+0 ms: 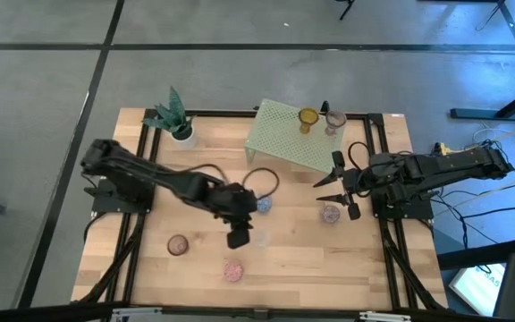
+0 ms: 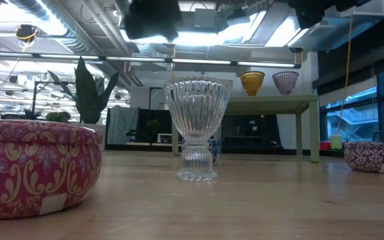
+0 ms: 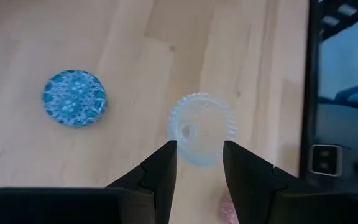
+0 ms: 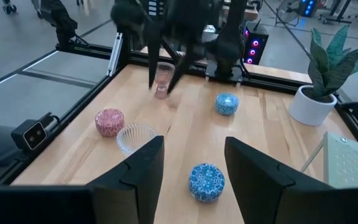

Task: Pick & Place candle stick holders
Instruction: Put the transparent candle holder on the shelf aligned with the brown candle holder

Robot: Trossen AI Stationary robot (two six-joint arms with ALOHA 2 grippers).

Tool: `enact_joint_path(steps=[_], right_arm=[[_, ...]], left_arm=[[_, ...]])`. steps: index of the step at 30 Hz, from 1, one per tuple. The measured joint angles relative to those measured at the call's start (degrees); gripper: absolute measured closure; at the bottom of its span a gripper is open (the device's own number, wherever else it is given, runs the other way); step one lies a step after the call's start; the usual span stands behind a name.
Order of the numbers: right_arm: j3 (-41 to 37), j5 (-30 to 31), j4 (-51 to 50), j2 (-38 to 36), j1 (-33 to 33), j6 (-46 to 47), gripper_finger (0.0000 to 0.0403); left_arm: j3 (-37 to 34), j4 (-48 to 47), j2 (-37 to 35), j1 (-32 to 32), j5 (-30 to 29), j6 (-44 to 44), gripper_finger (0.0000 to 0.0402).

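A clear ribbed stemmed candle stick holder [image 2: 197, 130] stands upright on its foot on the wooden table. My left gripper [image 3: 199, 146] is open, points down and hovers just above it, near the table's middle [image 1: 240, 237]. A blue holder [image 3: 74, 98] sits beside it. On the green rack [image 1: 280, 143] stand an amber holder [image 1: 307, 118] and a clear-purple holder [image 1: 334, 121]. My right gripper [image 1: 338, 190] is open and empty right of centre, above a patterned purple holder [image 1: 331, 213].
A pink holder [image 1: 232, 268] and a brownish one [image 1: 178, 244] sit toward the near edge. The clear stemmed holder [image 4: 135, 137] sits near the pink one. A potted plant [image 1: 175, 121] stands at the far left. A black frame rail [image 1: 378, 170] runs along the table's sides.
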Motion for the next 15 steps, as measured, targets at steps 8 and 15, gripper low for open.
enact_joint_path(steps=[8,15], right_arm=[[0.0,0.14,-0.02,0.0,0.01,0.04,0.023],[0.0,0.15,-0.06,0.0,-0.01,0.2,0.023]], left_arm=[[2.04,0.09,7.22,0.78,-2.01,3.32,0.0274],[2.0,1.99,9.15,0.46,-2.28,1.19,0.0274]])
